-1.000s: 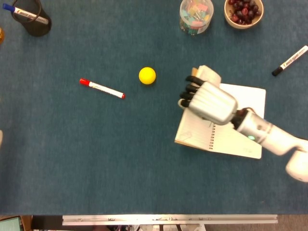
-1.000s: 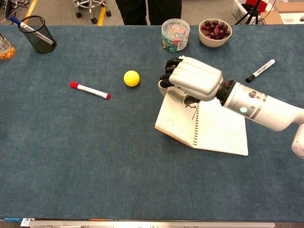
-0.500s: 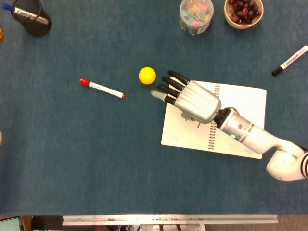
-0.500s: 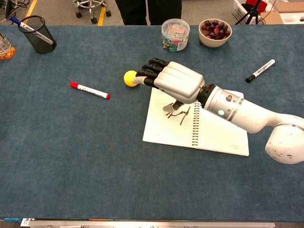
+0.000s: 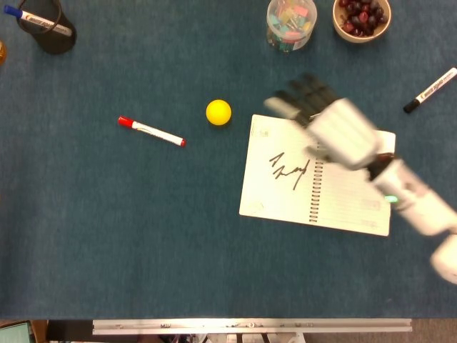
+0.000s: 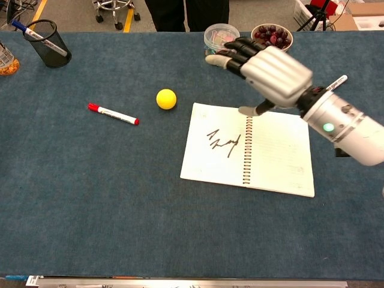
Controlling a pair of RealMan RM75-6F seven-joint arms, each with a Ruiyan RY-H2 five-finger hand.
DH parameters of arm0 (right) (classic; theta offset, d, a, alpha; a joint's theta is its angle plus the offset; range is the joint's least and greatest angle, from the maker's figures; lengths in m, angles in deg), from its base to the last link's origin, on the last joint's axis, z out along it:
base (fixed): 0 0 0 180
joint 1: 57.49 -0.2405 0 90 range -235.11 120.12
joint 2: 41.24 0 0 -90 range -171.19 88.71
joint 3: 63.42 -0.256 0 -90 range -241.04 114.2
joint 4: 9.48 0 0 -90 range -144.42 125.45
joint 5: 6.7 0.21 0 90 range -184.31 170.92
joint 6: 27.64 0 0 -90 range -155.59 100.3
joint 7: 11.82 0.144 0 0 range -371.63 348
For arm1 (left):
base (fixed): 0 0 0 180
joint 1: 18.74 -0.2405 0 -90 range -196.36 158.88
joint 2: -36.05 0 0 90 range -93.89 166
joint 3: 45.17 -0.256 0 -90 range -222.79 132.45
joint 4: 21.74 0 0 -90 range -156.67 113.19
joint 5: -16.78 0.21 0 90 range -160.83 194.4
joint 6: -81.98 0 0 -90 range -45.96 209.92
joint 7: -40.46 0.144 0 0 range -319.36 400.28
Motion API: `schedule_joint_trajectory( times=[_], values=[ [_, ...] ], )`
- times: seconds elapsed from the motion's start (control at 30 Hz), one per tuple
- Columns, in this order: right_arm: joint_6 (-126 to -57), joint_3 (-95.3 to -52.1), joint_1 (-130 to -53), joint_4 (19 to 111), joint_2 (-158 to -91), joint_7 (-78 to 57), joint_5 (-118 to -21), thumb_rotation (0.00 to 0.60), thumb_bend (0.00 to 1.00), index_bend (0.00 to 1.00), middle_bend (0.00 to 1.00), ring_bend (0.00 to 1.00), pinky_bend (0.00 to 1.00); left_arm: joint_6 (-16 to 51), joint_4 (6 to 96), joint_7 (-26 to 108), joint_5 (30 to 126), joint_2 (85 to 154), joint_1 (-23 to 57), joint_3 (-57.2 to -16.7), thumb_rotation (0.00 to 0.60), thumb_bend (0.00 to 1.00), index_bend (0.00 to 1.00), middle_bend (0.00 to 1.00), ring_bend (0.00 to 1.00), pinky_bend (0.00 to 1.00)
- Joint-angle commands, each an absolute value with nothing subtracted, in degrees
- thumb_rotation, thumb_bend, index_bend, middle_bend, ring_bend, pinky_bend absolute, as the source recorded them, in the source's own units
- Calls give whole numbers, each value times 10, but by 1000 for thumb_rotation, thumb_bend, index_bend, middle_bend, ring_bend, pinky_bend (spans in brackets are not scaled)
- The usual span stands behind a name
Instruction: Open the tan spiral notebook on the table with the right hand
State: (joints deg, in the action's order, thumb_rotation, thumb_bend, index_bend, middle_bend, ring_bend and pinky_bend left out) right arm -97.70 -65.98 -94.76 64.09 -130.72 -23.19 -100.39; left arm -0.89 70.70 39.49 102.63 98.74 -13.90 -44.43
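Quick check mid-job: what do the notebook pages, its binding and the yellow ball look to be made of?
Notebook: matte white paper, lying flat open with ink scribble on the left page. Binding: dark coil loops, probably wire or plastic; too small to tell. Yellow ball: smooth, even, slightly dull surface, likely foam or rubber, though the look leaves it open.

**How my two cameras sit**

My head camera looks straight down on the table (image 5: 107, 236). My chest camera sits lower, angled forward, reaching the floor beyond. Both share the notebook (image 5: 282, 179) (image 6: 216, 150) and ball (image 5: 218, 112) (image 6: 166, 99).
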Motion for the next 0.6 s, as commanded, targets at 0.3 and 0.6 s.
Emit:
schedule_joint_trajectory(
  times=[0.3,0.6],
  values=[
    [-1109,-639,-765,770,-1131,-266,-892,600,261,479,418,319,294,-9,695,419,1049,1014,-115,-431,600,398,165,126,142,202],
    [-1168,-623,-677,782,-1097,-230,-870,600,261,509,429,319,294,-12,712,436,1063,1019,-110,-435,600,398,165,126,142,202]
  ],
)
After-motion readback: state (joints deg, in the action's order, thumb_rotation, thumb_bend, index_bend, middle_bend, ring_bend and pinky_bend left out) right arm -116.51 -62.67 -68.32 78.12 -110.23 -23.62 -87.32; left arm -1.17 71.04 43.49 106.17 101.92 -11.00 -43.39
